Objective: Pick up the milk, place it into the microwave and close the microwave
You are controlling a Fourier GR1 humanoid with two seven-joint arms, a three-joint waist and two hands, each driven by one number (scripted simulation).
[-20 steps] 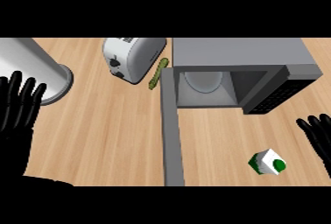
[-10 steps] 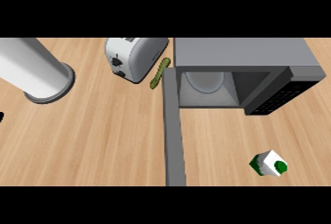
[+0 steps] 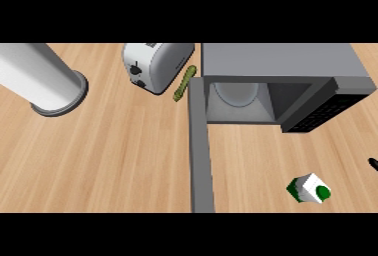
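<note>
— Where's the milk?

— The milk (image 3: pixel 308 189) stands on the counter (image 3: pixel 111 165), in front of the open microwave (image 3: pixel 280 85) and to the right of its swung-out door (image 3: pixel 201 155). It sits skewed to the counter's edge.

— And your hands?

— Only a dark tip of my right hand (image 3: pixel 374 163) shows at the view's right edge, to the right of the milk and slightly farther back, apart from it. Whether those fingers are spread or curled, I cannot tell. My left hand is out of view.

— Which one goes?

— The right, I judge; it's on the milk's side, reaching leftward.
</note>
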